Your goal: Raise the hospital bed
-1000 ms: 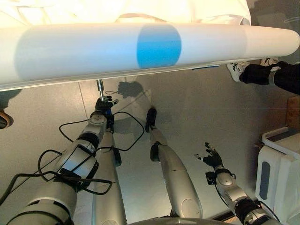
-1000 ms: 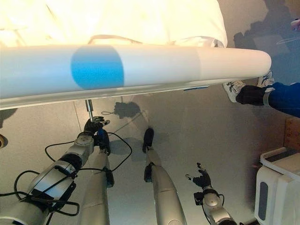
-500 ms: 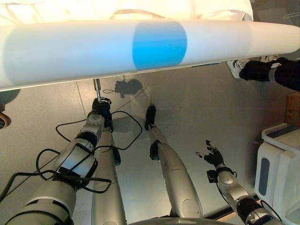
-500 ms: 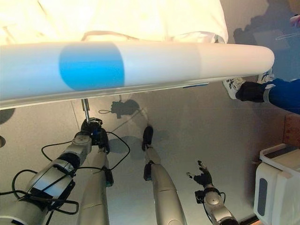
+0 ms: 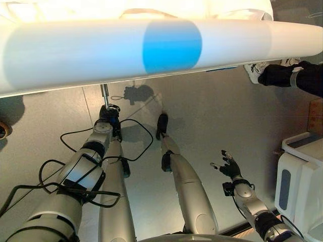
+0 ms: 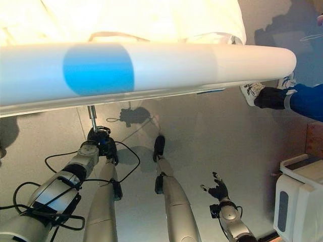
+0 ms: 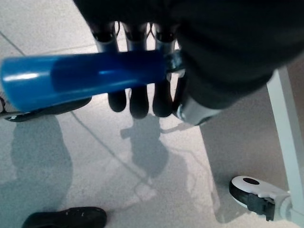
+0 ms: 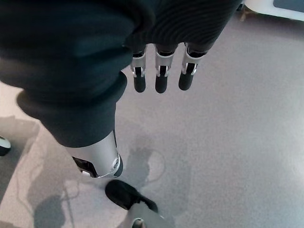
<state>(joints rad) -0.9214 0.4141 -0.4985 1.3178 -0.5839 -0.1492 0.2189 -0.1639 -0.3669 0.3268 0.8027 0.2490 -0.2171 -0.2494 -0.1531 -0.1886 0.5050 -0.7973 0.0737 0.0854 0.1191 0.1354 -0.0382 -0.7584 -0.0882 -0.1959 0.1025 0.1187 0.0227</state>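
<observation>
While the white footboard point(image 5: 75, 55) of the hospital bed with its blue patch point(image 5: 172, 46) spans the whole upper part of the head views, the work itself sits low beneath it — at the crank. Pale bedding point(image 6: 151, 20) lies beyond the board, and grey floor point(image 5: 227, 116) spreads below. At the robot's right stands a white cabinet point(image 5: 303, 181), and a person's trousered leg and white sneakers show near the bed's right end.

Under the board a thin metal rod point(image 5: 105, 95) drops down to the left hand point(image 5: 109, 115), which sits right at the rod's lower end. In the left wrist view its fingers point(image 7: 137, 95) are curled round a blue cylindrical handle point(image 7: 80, 78) — by my reading the crank's grip — with a white bed leg point(image 7: 287, 118) and a castor point(image 7: 254, 190) nearby on the floor.

The right hand point(image 5: 228, 166) hangs well apart from the bed, over bare floor, fingers spread and holding nothing.

Judging from this, the grasp on the crank is made; how much turning is done I cannot tell, since nothing here shows the bed's height. Cranking appears to be the step in hand.
</observation>
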